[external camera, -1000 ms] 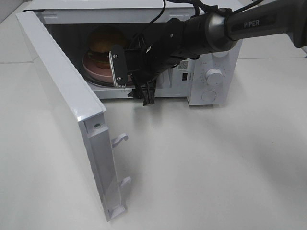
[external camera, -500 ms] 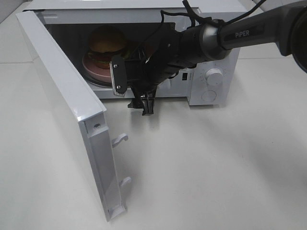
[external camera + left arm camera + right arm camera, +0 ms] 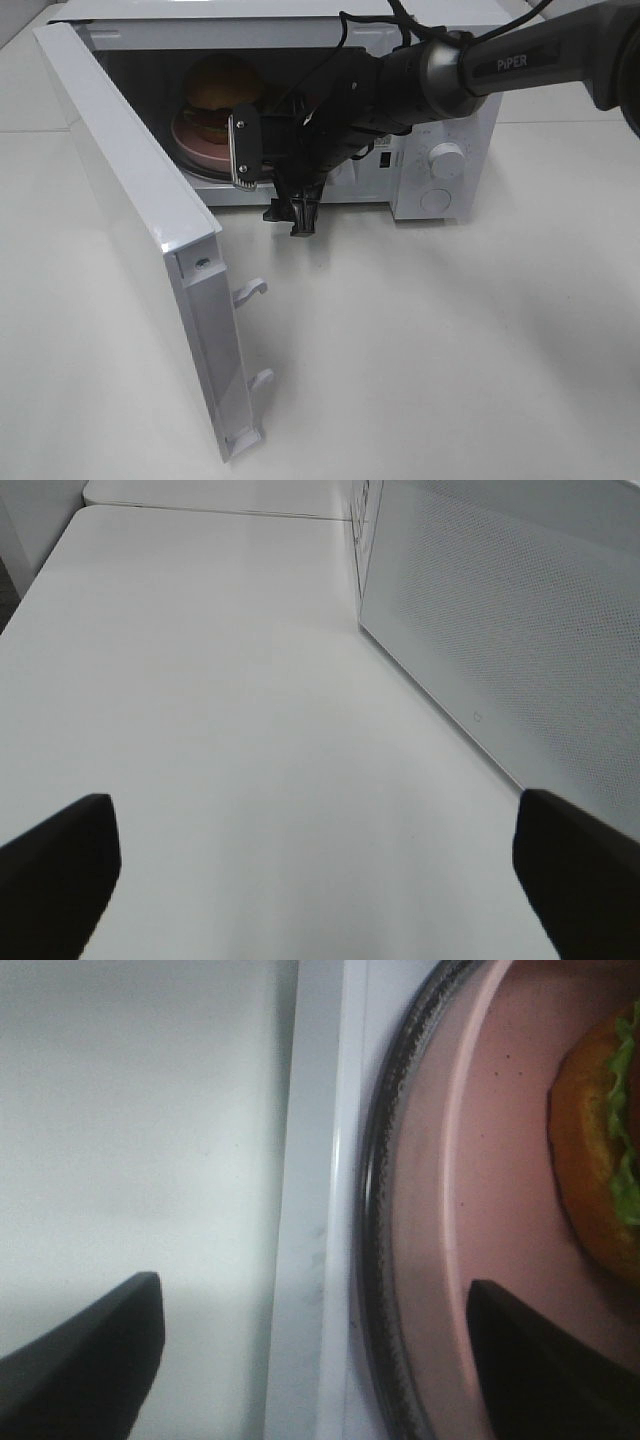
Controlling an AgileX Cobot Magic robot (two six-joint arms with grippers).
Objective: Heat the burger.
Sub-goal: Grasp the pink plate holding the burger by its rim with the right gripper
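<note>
Burger, domed golden-brown bun over dark patty with green lettuce at the edges, sits on a flat pink round plate inside the white box-shaped microwave oven, toward the left of the cavity. Plate rests on the dark-rimmed glass turntable. Likely light and soft; bun would dent and layers slide under a squeeze, so the stiff plate rim looks the safer place to take hold. Plate probably smooth and somewhat slippery.

White microwave door stands swung wide to the near left, its latch hooks showing.

Right gripper, black, hangs at the front sill of the cavity, just near of the plate, jaws spread wide and holding nothing. Left gripper is out beside the perforated door panel over bare white tabletop, jaws at full spread, empty.

Judgement: burger is loaded; door not yet shut
</note>
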